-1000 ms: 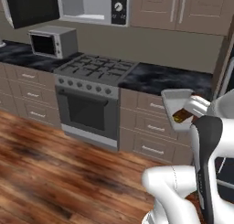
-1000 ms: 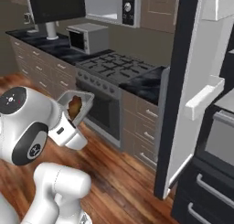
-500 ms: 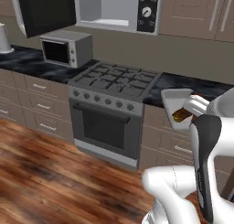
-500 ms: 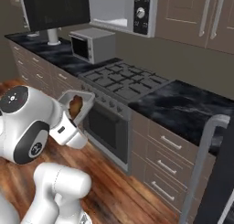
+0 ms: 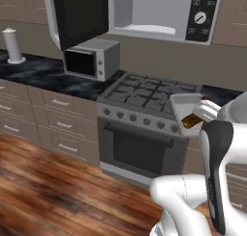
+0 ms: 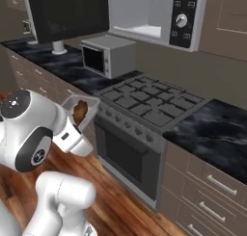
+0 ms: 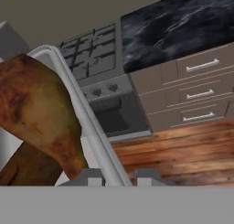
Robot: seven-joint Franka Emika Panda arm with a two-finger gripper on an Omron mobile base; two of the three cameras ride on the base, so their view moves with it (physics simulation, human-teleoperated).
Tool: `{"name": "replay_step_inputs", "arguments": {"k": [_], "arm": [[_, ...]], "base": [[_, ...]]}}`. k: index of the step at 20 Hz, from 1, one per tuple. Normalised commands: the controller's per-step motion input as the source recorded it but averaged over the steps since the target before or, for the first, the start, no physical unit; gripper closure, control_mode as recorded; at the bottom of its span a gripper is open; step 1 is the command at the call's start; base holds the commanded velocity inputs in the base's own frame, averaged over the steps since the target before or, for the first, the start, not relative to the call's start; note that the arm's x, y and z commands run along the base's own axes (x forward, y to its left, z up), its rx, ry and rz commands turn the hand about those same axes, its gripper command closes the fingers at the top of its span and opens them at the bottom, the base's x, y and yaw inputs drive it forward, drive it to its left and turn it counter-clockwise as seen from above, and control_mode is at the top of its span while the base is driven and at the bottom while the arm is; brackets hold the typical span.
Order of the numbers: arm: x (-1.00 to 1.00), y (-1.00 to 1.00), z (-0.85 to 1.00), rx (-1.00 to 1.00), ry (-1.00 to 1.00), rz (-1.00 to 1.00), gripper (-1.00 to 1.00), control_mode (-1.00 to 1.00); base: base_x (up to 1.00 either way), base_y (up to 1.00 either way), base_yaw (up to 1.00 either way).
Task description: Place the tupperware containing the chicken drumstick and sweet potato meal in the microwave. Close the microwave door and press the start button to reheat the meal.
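The tupperware [image 5: 187, 106] is a pale clear container, and my gripper [image 5: 204, 111] is shut on its rim, holding it in the air in front of the stove. The right base view shows the tupperware [image 6: 81, 108] beside my white arm. The hand view looks into it: the rim [image 7: 87, 122] runs between my gripper [image 7: 119, 178] fingertips, with the reddish-brown chicken drumstick [image 7: 37, 109] and a darker brown piece [image 7: 27, 169] inside. The microwave [image 5: 147, 12] hangs above the stove with its pale cavity showing. The microwave door [image 5: 79, 16] stands swung open to the left.
A gas stove with an oven [image 5: 144, 114] sits under the microwave. A small grey toaster oven [image 5: 91, 59] and a paper towel roll [image 5: 12, 45] stand on the dark counter [image 6: 212, 129]. Drawer fronts [image 7: 201, 93] line the base cabinets. The microwave's control panel [image 5: 200, 16] is on its right.
The whole picture has shifted: the base has driven, so the stove and microwave now sit nearer and more central. The tupperware stays in my grip.
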Motion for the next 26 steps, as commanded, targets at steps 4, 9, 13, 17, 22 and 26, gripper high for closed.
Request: {"name": "replay_step_inputs", "arguments": {"k": [4, 9, 13, 17, 22, 26], "arm": [[0.00, 0.00, 0.00, 0.00, 0.00, 0.00, 1.00, 1.00], [0.00, 0.00, 0.00, 0.00, 0.00, 0.00, 1.00, 1.00], [0.00, 0.00, 0.00, 0.00, 0.00, 0.00, 1.00, 1.00], [0.00, 0.00, 0.00, 0.00, 0.00, 0.00, 1.00, 1.00], [0.00, 0.00, 0.00, 0.00, 0.00, 0.00, 1.00, 1.00], [0.00, 0.00, 0.00, 0.00, 0.00, 0.00, 1.00, 1.00]], "base": [[0.63, 0.45, -0.20], [0.58, 0.23, -0.20], [0.59, 0.14, -0.18], [0.64, 0.19, -0.18], [0.64, 0.17, -0.19], [0.58, 0.16, -0.19]]}}
